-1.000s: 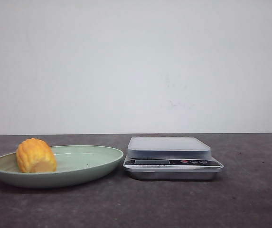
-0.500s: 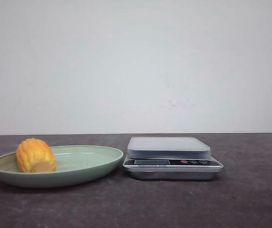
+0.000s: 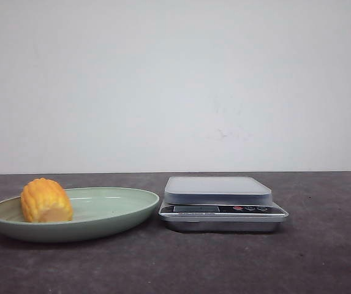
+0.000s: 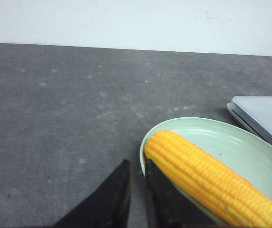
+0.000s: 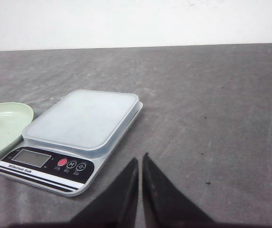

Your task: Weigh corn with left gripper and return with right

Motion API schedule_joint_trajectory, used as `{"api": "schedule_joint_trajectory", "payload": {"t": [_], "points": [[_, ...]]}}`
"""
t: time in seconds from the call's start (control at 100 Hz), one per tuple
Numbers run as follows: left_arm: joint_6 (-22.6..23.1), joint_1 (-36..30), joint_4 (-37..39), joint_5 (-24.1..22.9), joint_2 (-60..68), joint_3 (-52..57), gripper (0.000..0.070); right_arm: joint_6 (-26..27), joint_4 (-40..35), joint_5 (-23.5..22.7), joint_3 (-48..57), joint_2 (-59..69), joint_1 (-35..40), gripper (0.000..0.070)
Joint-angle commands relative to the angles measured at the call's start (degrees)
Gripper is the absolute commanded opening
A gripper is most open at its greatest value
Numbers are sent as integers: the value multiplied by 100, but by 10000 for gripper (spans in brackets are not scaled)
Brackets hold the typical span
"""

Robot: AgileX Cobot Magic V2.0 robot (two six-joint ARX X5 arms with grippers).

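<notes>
The corn (image 3: 45,201) is a yellow-orange cob with ribbed kernel rows. It lies on the left part of a pale green plate (image 3: 114,217). In the left wrist view the corn (image 4: 211,178) runs along the plate's near rim (image 4: 192,121). My left gripper (image 4: 137,162) has its black fingers almost together with nothing between them; their tips are just outside the plate's rim, beside the cob's end. My right gripper (image 5: 140,159) is shut and empty over bare table, beside the scale's button corner. Neither gripper shows in the front view.
A silver kitchen scale (image 3: 218,190) with a pale platform stands just right of the plate; it also shows in the left wrist view (image 4: 264,116) and the right wrist view (image 5: 83,118). The plate's edge (image 5: 3,123) shows beside it. Dark grey table, white wall behind.
</notes>
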Motion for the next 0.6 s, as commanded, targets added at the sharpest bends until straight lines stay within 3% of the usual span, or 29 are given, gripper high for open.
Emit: {"api": "schedule_joint_trajectory", "payload": {"t": [0.0, 0.53, 0.59], "points": [[46, 2, 44, -4, -11, -105, 16, 26, -2, -7, -9, -4, 9, 7], [-26, 2, 125, 4, -11, -105, 16, 28, 72, -7, -9, -4, 9, 7], [-341, 2, 208, 28, -11, -103, 16, 35, 286, -7, -9, -4, 9, 7]]}}
